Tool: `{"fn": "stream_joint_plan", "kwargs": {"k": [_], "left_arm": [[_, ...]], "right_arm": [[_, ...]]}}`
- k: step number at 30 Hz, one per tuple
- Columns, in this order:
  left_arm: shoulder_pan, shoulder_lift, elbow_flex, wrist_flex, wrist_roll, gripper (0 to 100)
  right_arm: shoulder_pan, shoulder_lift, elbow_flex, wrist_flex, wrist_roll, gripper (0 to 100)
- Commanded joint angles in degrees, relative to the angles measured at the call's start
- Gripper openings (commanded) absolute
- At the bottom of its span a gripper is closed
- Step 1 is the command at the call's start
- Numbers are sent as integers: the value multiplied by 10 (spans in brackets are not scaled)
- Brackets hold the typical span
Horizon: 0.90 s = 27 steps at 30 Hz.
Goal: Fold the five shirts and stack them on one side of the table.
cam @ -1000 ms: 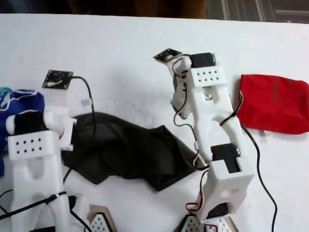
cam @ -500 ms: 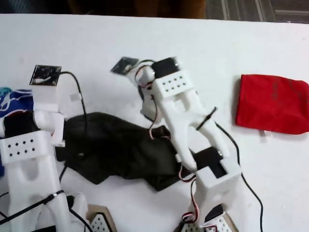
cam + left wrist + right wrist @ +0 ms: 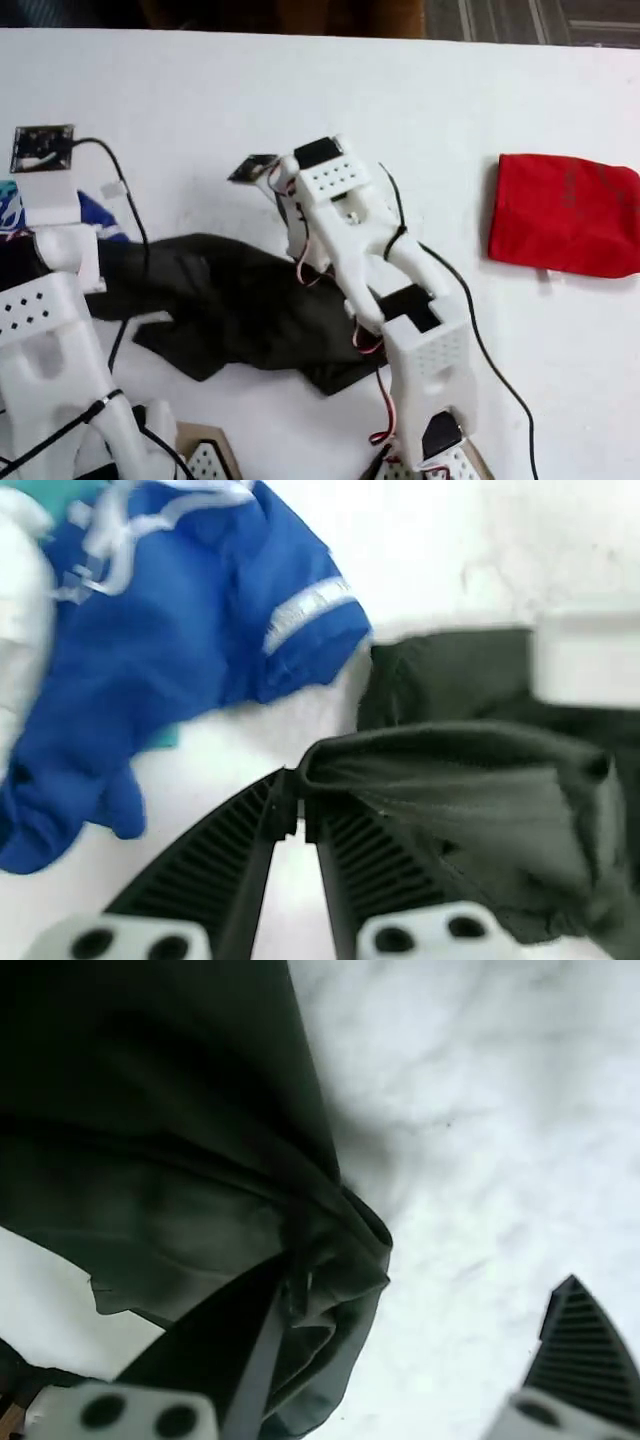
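Note:
A dark shirt (image 3: 250, 310) lies crumpled across the table's front middle. My left gripper (image 3: 298, 798) is shut on a fold at its left edge, near a blue shirt (image 3: 150, 650) that lies bunched at the far left (image 3: 8, 205). My right gripper (image 3: 430, 1280) is open above the dark shirt's far edge (image 3: 200, 1160). One of its fingers (image 3: 240, 1350) lies against a fold of the cloth and the other finger (image 3: 580, 1350) stands over bare table. A folded red shirt (image 3: 565, 215) rests flat on the right side.
The white table (image 3: 300, 90) stretches bare behind the arms. A teal cloth (image 3: 50, 488) and a white one (image 3: 20, 600) show beside the blue shirt. Both arm bases (image 3: 430, 450) stand at the front edge.
My right arm has swung left from near the red shirt to over the dark shirt. The left arm has shifted left, dragging the dark shirt's edge with it.

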Motion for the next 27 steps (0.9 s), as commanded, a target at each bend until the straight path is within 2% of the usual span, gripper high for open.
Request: {"fn": "stream_joint_plan", "kwargs": {"k": [1, 6, 10, 14, 18, 22, 27], "left_arm": [[-13, -5, -58, -7, -7, 24], [-16, 87, -120, 1, -4, 24], [-28, 176, -211, 41, 4, 24], [-35, 241, -281, 77, 12, 24], [-36, 271, -299, 95, 12, 24], [-36, 273, -293, 95, 12, 24], [-36, 273, -292, 98, 12, 24]], "right_arm": [[26, 0, -2, -6, 4, 365], [97, 2, -3, -35, 23, 365], [152, 1, -2, -38, 40, 365], [175, 0, -14, -17, 40, 365], [149, 0, -69, 28, 35, 365], [86, 0, -122, 50, 12, 365], [14, 4, -92, 51, 9, 365]]}}
